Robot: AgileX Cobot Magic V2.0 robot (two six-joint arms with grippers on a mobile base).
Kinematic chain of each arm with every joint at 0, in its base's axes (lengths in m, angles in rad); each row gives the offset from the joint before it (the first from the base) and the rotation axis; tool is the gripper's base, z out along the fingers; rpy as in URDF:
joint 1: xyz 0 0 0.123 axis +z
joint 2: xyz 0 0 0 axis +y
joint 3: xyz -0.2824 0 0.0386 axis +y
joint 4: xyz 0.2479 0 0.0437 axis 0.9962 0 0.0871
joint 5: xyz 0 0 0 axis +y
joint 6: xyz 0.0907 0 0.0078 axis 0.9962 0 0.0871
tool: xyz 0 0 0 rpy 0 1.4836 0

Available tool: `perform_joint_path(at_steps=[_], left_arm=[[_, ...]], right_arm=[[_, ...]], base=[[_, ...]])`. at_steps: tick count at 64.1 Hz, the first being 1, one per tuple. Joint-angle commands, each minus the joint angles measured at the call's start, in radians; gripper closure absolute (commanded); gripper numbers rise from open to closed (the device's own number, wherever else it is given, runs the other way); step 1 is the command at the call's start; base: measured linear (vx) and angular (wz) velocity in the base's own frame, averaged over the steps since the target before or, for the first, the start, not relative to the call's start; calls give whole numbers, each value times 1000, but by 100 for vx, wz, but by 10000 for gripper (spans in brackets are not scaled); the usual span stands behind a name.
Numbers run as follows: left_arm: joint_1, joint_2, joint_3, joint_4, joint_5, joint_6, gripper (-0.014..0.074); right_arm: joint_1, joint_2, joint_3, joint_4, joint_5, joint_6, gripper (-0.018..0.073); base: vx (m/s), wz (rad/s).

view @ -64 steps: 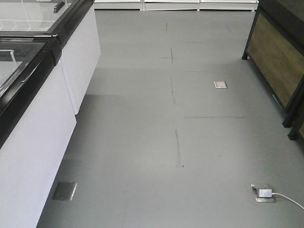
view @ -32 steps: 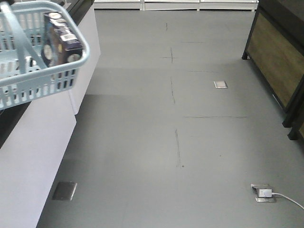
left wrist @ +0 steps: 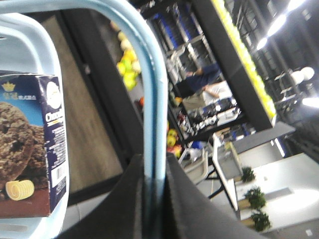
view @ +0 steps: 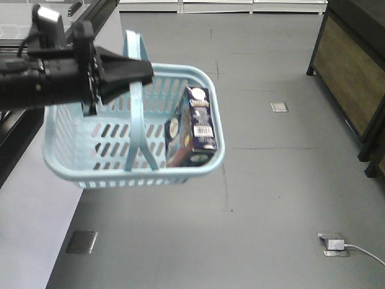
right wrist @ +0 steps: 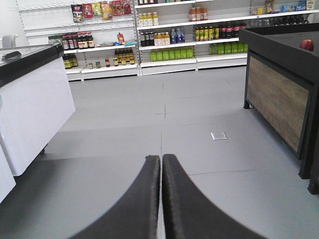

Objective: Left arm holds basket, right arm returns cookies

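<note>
While left arm (view: pixel 54 78) stretches level, basket (view: pixel 90 135) hangs tilted

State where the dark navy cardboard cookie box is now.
Front-facing view: the cookie box stands upright inside the light blue slatted plastic basket, at its end towards picture right; the left gripper is shut on the handle.

A supermarket is showing here: white shelves (right wrist: pixel 169 62) are carrying rows of bottled drinks (right wrist: pixel 172 54). A chest freezer (right wrist: pixel 35 109) and a wood-panelled display stand (right wrist: pixel 274 99) are flanking the grey aisle (right wrist: pixel 164 124), and a shopping basket (view: pixel 108 135) is hanging above it.
</note>
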Motion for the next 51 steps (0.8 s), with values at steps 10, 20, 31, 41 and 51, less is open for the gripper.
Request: perform_joint_path(at_steps=[10,20,31,41,51], left_arm=[[-136,-121,241,-134,-100,154,604],[-239,-121,356,-134,-148,187,604],[-370,-121,405,-134,-259,199,604],[-492,-121,414,-134,-369,198,604],[-581,-121,414,-134,-490,196,604]], right_arm=[[0,-12,3,-10,-75,-2,567],[0,-12,3,-10,-75,-2,567],[0,-12,3,-10,-75,-2,567],[0,-12,3,-10,-75,-2,567],[0,-12,3,-10,-75,-2,567]], base=[[0,0],[0,0],[0,0],[0,0],[0,0]])
